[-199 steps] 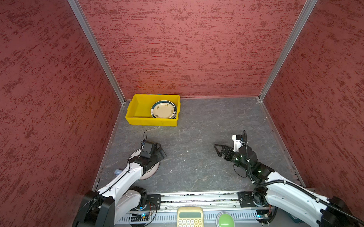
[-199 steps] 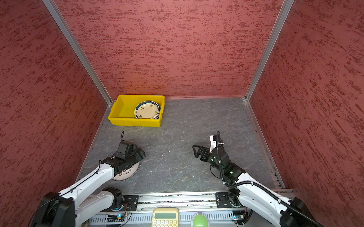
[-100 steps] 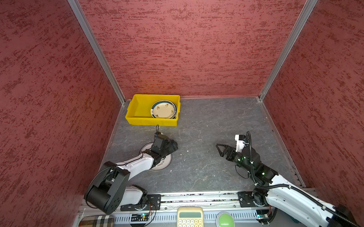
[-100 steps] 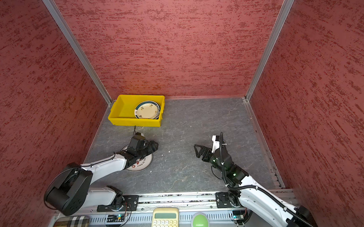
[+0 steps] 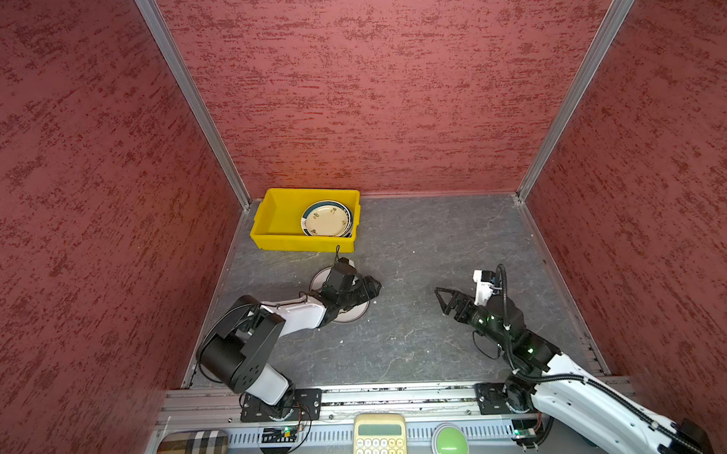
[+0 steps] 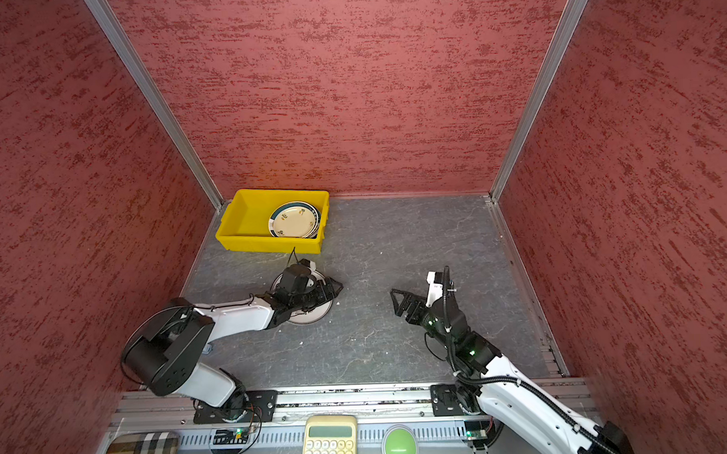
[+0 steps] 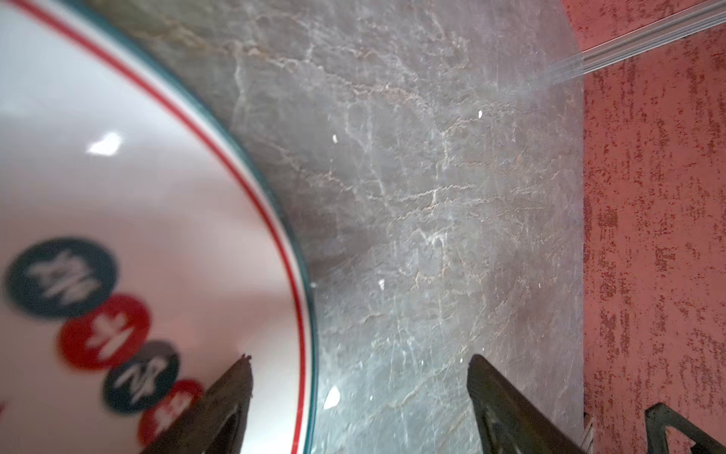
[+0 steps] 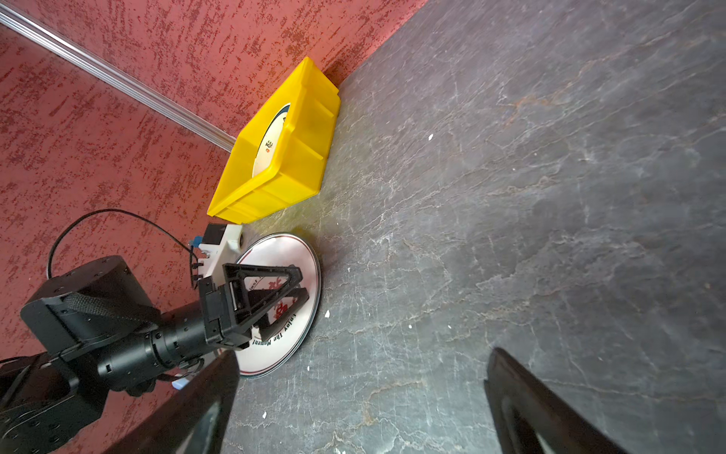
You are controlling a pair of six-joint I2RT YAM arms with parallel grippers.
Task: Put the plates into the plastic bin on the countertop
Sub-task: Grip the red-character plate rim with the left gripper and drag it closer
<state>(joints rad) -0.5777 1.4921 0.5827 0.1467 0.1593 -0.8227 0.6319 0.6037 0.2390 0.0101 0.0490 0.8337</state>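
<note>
A white plate (image 5: 355, 314) with a red and teal rim lies flat on the dark grey countertop (image 5: 416, 243), in front of the yellow plastic bin (image 5: 287, 243). My left gripper (image 5: 374, 284) reaches low over it from the left and is open. In the left wrist view one finger (image 7: 231, 389) is over the plate (image 7: 118, 196) and the other is over bare stone, so the rim lies between the jaws. A stack of plates (image 5: 326, 219) lies in the bin's right half. My right gripper (image 5: 439, 301) hovers open to the right, with nothing between its fingers.
Red textured walls close in the countertop on three sides. A metal rail (image 5: 401, 395) runs along the front edge. In front of it sit a yellow calculator (image 5: 379, 439), a green button (image 5: 449, 445) and a plaid case (image 5: 192, 447).
My left arm swung from the near left toward the centre and the bin. The plate beneath it shifted the same way. The right gripper barely moved.
</note>
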